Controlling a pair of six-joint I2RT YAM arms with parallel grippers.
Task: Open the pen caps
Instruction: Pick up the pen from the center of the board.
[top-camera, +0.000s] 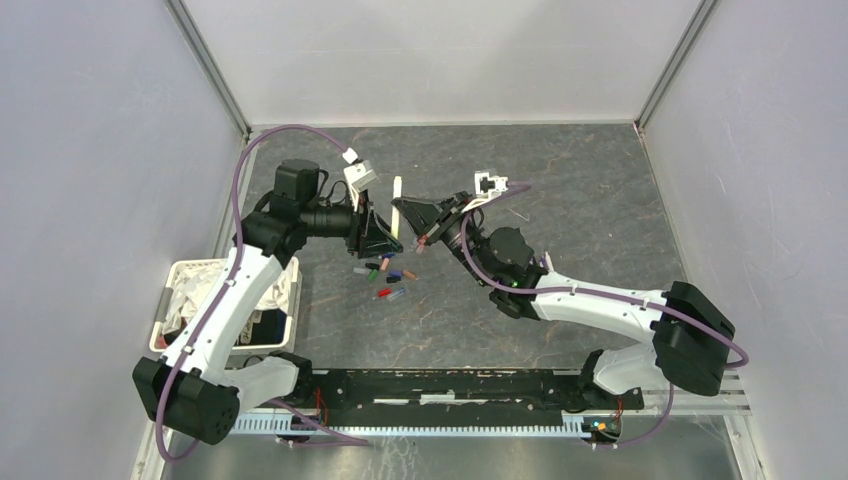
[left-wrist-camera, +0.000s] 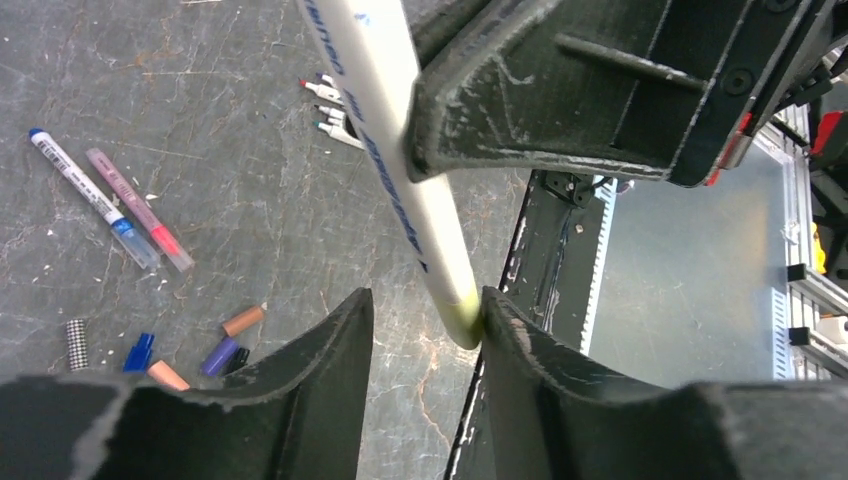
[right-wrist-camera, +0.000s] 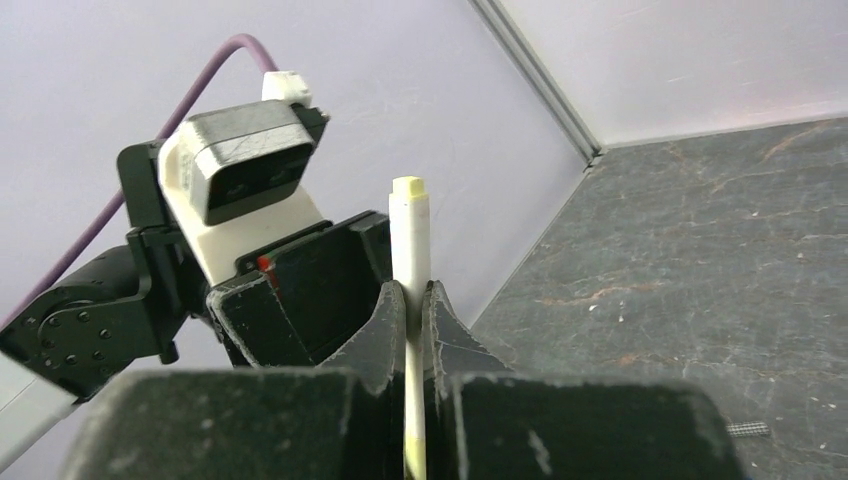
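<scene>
My right gripper (top-camera: 418, 216) is shut on a white pen (top-camera: 397, 204) and holds it above the table; in the right wrist view the pen (right-wrist-camera: 410, 250) stands upright between the shut jaws (right-wrist-camera: 413, 296), with its yellow end on top. My left gripper (left-wrist-camera: 425, 320) is open. The pen's (left-wrist-camera: 400, 170) yellowish lower end lies against its right finger (left-wrist-camera: 505, 335), and the left finger stands apart from it. Loose pen caps (left-wrist-camera: 243, 321) in brown, purple, blue and orange lie on the table below. Two capped pens (left-wrist-camera: 90, 195) lie to the left.
Several more pens and caps lie in a cluster (top-camera: 388, 275) under the grippers. A white basket (top-camera: 172, 288) with cloth stands at the near left. A black rail (top-camera: 450, 385) runs along the near edge. A small checkered piece (left-wrist-camera: 77, 343) lies near the caps.
</scene>
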